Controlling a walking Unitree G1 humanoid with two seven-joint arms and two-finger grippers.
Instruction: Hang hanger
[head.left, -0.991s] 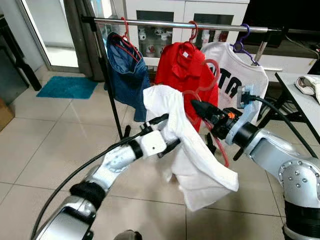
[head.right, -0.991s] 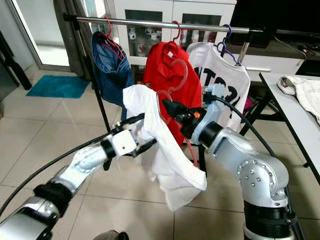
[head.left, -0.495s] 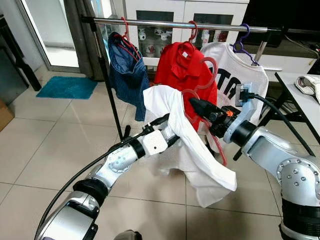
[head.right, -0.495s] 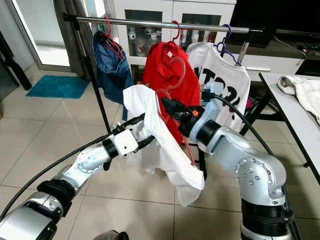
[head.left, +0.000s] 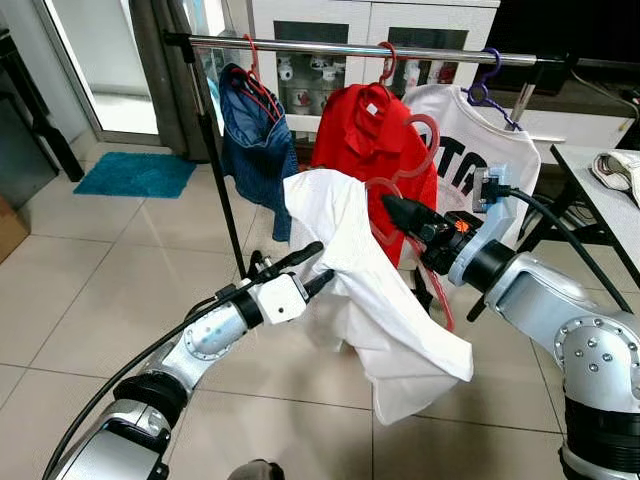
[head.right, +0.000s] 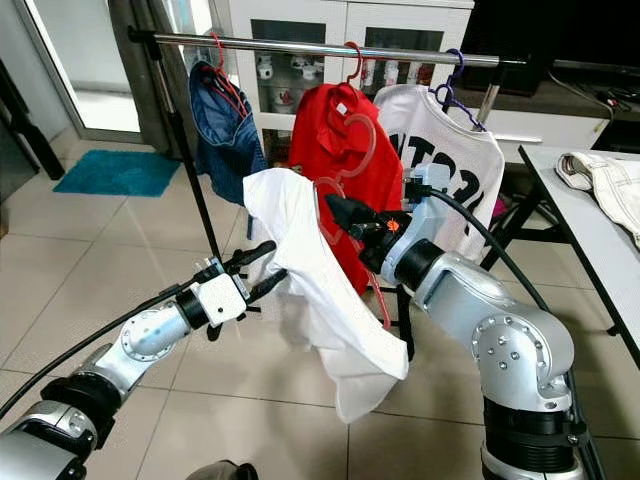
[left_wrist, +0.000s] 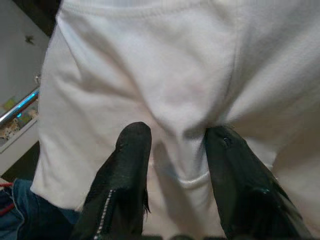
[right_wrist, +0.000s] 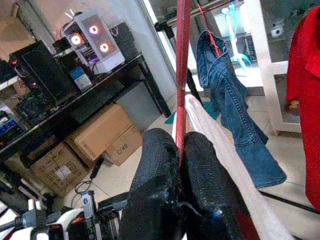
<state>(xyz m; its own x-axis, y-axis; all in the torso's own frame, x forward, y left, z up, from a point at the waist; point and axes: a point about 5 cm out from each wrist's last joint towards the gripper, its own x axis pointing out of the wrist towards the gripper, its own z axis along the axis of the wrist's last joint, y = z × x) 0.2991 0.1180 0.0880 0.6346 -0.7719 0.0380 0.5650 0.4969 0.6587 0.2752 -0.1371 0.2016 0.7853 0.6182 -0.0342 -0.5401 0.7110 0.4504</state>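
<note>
A white shirt (head.left: 350, 265) is draped over a translucent red hanger (head.left: 425, 140), held up in front of the clothes rail (head.left: 330, 46). My right gripper (head.left: 395, 212) is shut on the hanger just below its hook; in the right wrist view its fingers (right_wrist: 160, 165) pinch the red hanger bar (right_wrist: 181, 75). My left gripper (head.left: 325, 260) stands open at the shirt's left edge, lower than the right one. In the left wrist view the white shirt (left_wrist: 165, 75) hangs right in front of the spread fingers (left_wrist: 132, 150), with a fold lying between their tips.
On the rail hang a denim garment (head.left: 255, 140), a red shirt (head.left: 365, 130) and a white printed shirt (head.left: 470, 160), each on its own hanger. The rack's dark post (head.left: 215, 160) stands at left. A table (head.left: 600, 200) with a pale cloth (head.left: 620, 170) is at right. A teal mat (head.left: 135, 172) lies far left.
My left gripper has drawn back out of the shirt, to the left, and its fingers now stand apart. The right gripper has kept the hanger almost still.
</note>
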